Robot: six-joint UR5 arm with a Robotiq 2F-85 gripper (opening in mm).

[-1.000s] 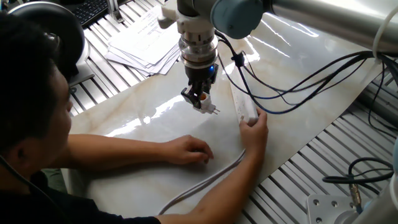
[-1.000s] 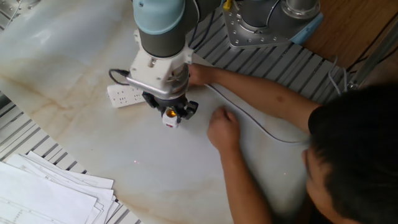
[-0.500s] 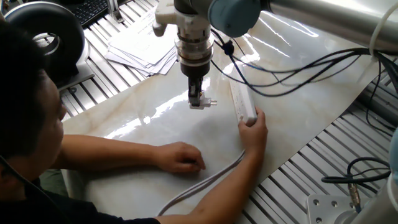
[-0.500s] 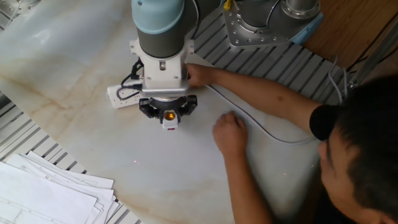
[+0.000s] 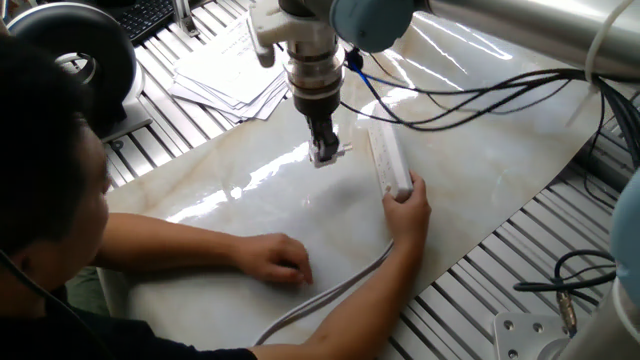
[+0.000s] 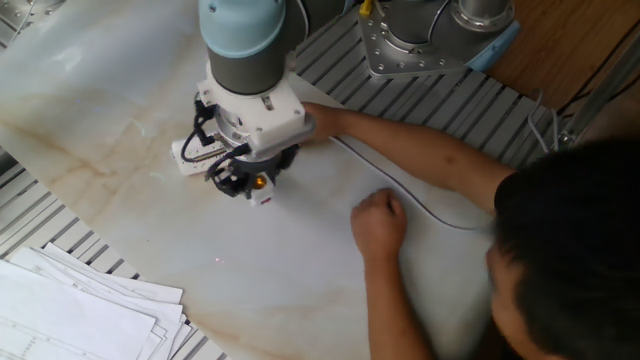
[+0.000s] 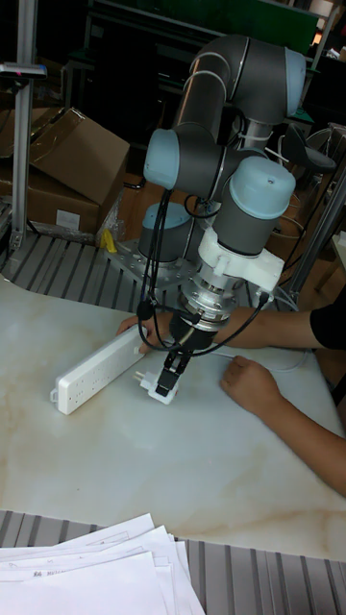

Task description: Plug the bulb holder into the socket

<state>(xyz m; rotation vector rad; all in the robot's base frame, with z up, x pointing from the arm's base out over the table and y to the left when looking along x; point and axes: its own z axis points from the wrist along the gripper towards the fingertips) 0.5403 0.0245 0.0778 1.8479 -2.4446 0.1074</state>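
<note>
**Gripper carries bulb holder closer to the socket**

Since half a second ago the gripper [image 5: 325, 150] has shifted toward the socket [image 5: 390, 165], and the person's free hand [image 5: 274, 258] has drawn back across the tabletop [image 5: 480, 170]. The gripper's fingers are closed around the bulb holder [image 7: 161, 386], which sits directly beneath them, tilted, with its prongs [image 5: 343, 150] pointing sideways at the socket. In the tall fixed view the holder hangs just beside the strip's long edge; whether it touches the tabletop or the strip cannot be made out. From the other fixed view the wrist covers most of the socket, leaving one end visible [image 6: 188, 153], and an orange glint and the white end of the holder [image 6: 259, 183] show below the gripper [image 6: 250, 185]. The person's other hand [image 5: 408, 203] grips the near end of the socket, hiding that end, and the grey cable [image 5: 330, 292] runs out from under it. The person's head fills a corner of both fixed views. A pile of papers [image 5: 230, 70] lies well beyond the gripper.
</note>
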